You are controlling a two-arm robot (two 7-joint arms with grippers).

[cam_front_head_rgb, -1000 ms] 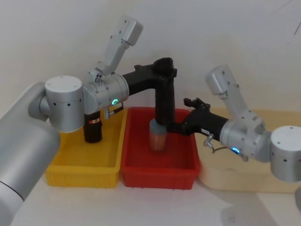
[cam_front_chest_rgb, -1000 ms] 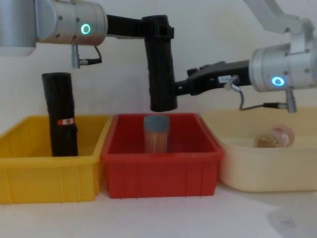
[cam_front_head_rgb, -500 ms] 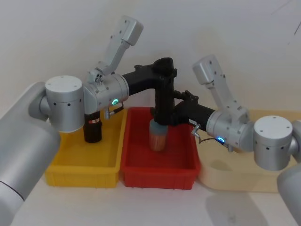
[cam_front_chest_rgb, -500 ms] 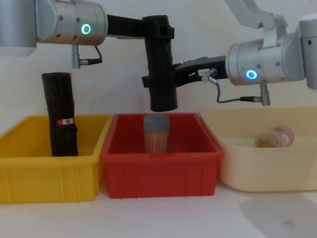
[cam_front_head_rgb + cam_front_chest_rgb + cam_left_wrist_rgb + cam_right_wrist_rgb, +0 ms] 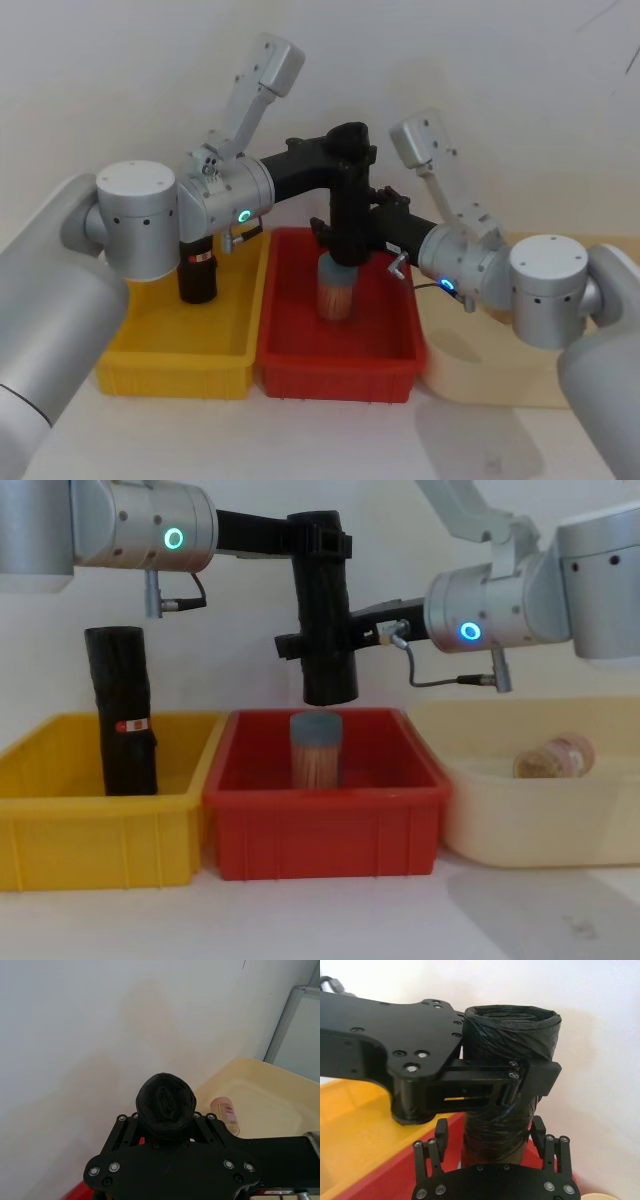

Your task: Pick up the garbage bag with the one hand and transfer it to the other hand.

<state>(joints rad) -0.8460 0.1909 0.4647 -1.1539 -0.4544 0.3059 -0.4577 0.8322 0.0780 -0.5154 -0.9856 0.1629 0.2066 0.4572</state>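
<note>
The garbage bag (image 5: 325,630), a plain black roll, hangs upright over the red bin. My left gripper (image 5: 320,542), on the green-ringed wrist, is shut on it near its top end (image 5: 165,1102). My right gripper (image 5: 315,645), on the blue-ringed wrist, reaches in from the right at the roll's lower half. In the right wrist view its fingers (image 5: 440,1135) stand one on each side of the roll (image 5: 505,1035), open around it. From the head view the left gripper (image 5: 350,150) sits above the right gripper (image 5: 340,228) on the same roll (image 5: 350,200).
A second black roll with a red-and-white sticker (image 5: 125,715) stands in the yellow bin (image 5: 100,830) at left. The red bin (image 5: 320,830) holds a cup of toothpicks (image 5: 316,750) right under the roll. A cream tub (image 5: 540,820) at right holds a jar (image 5: 555,755).
My right arm swung leftward, and its gripper went from beside the roll to straddling its lower half. The left arm and the roll stayed put.
</note>
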